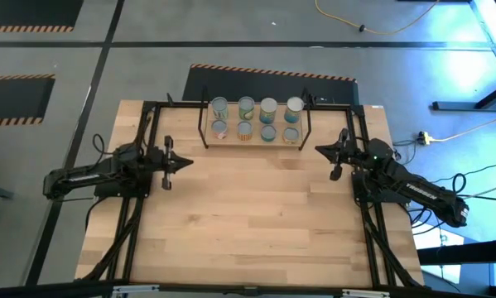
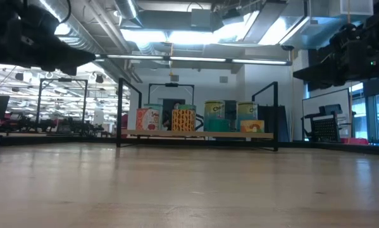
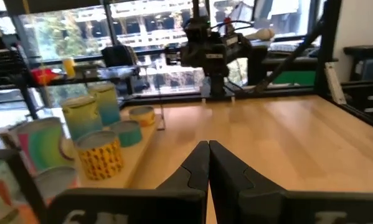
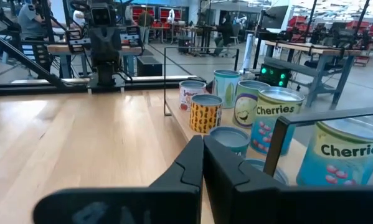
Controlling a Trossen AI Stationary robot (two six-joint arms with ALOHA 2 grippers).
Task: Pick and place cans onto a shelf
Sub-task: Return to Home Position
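Note:
Several cans stand in two rows on the shelf, a low wooden board in a black wire frame at the table's far middle. They also show in the low view, the left wrist view and the right wrist view. My left gripper is shut and empty, left of the shelf. My right gripper is shut and empty, right of the shelf. Both hang above the table.
The wooden tabletop has black rails along its left and right sides. The shelf's upright wire loops stand at both of its ends.

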